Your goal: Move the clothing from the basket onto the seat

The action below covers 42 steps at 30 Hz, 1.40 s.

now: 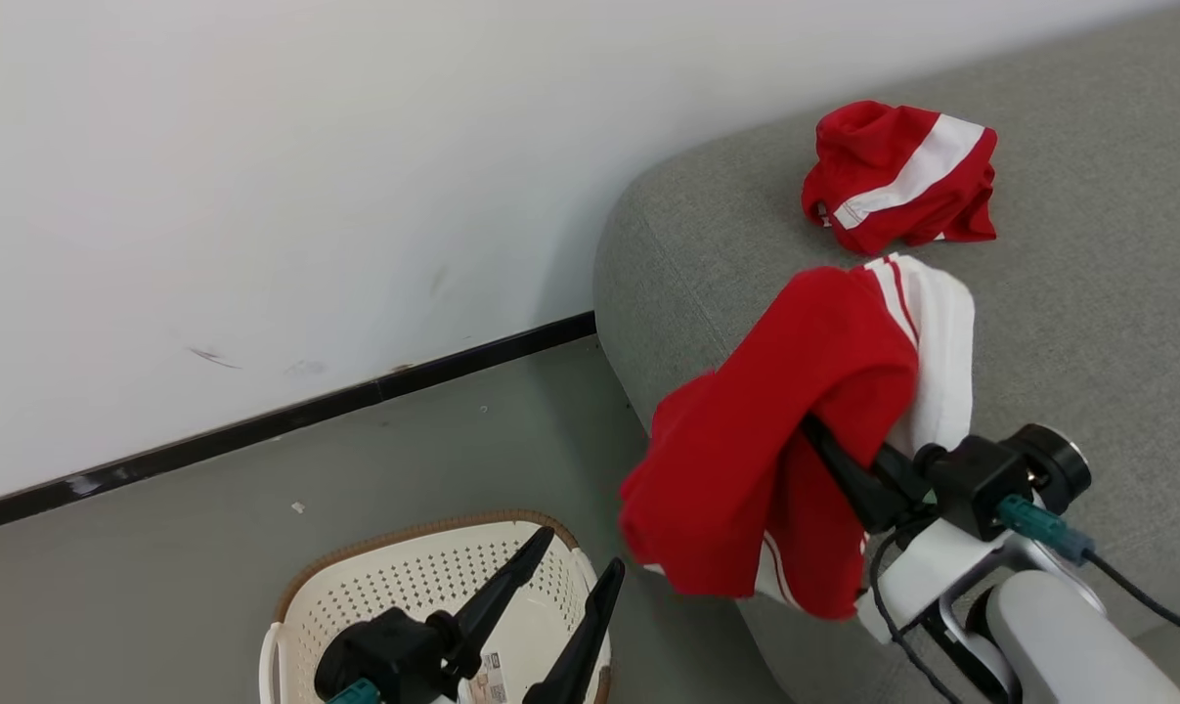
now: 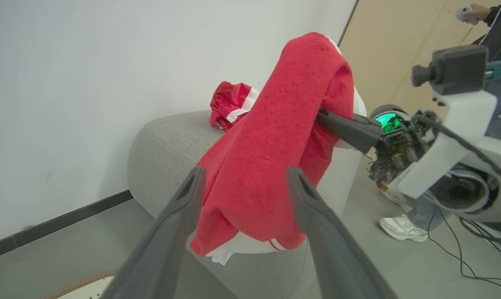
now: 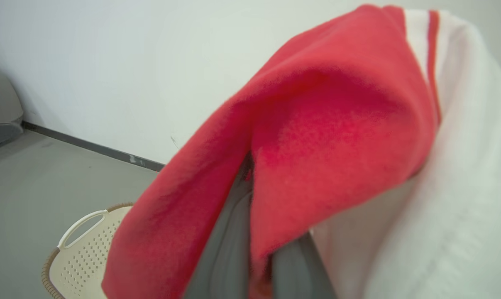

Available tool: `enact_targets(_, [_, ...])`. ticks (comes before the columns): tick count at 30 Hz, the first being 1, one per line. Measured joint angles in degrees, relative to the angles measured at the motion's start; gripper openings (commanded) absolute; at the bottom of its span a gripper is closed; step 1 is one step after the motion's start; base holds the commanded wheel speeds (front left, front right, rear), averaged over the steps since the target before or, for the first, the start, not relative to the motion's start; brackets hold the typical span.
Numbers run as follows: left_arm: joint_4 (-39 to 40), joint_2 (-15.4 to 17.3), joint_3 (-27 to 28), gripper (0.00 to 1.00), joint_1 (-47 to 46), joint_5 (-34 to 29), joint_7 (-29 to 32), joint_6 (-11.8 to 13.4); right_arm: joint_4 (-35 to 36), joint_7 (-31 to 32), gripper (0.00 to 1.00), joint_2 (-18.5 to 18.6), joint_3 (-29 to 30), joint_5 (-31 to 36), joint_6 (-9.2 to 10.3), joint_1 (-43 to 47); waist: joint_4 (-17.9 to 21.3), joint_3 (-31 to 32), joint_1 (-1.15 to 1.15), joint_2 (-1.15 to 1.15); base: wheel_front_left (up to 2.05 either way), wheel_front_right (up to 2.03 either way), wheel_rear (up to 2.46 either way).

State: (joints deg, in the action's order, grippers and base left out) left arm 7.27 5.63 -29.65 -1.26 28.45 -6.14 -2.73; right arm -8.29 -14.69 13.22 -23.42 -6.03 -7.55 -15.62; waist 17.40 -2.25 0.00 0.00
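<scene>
A red garment with white panels [image 1: 795, 420] hangs in the air over the rounded edge of the grey-green sofa [image 1: 1088, 323], draped over my right gripper [image 1: 814, 430], which is shut on it; its fingertips are buried in the cloth [image 3: 316, 137]. A second red and white garment [image 1: 897, 176] lies bunched on the sofa seat beyond it. The cream basket with brown rim [image 1: 384, 587] stands on the floor at lower left. My left gripper [image 1: 580, 552] hovers above the basket, open and holding nothing, its fingers [image 2: 184, 207] framing the hanging garment [image 2: 271, 145].
A white wall with a black skirting strip [image 1: 286, 420] runs behind the basket and sofa. Grey floor [image 1: 159, 557] surrounds the basket. A person's white shoes [image 2: 402, 228] and trailing cables show on the floor beside the sofa in the left wrist view.
</scene>
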Motion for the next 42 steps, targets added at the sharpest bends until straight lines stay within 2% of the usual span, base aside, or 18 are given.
enact_targets(8, [0.9,0.0,-0.5,1.00,0.0,-0.8,0.0,0.1,-0.1,0.0,0.00,1.4,5.9,-1.5,0.00,-3.4,0.5,-2.3,0.00,0.00,0.00,0.00,0.00])
enact_targets(17, [1.3,0.0,-0.9,1.00,0.0,-1.6,0.1,0.4,-2.9,0.0,0.00,1.3,14.9,-8.5,0.00,-6.9,-0.5,-5.2,0.00,0.00,0.00,0.00,0.00])
enact_targets(23, [1.6,0.2,-1.5,1.00,-0.1,-2.0,0.6,0.4,-7.3,0.0,0.00,2.4,20.4,-13.2,0.01,-11.6,-1.7,-7.2,0.00,0.00,0.00,0.00,0.00])
enact_targets(31, [2.0,0.4,-2.2,1.00,-0.2,-2.5,1.8,0.4,-12.9,2.9,0.00,3.9,26.0,-18.3,0.02,-21.1,-3.6,-10.0,0.00,0.00,0.00,0.00,0.00])
enact_targets(42, [2.9,0.7,-2.5,1.00,-0.2,-3.5,2.6,1.1,-18.6,5.7,0.00,7.6,34.1,-20.8,0.04,-34.9,-6.6,-13.7,0.00,0.00,0.00,0.00,0.00])
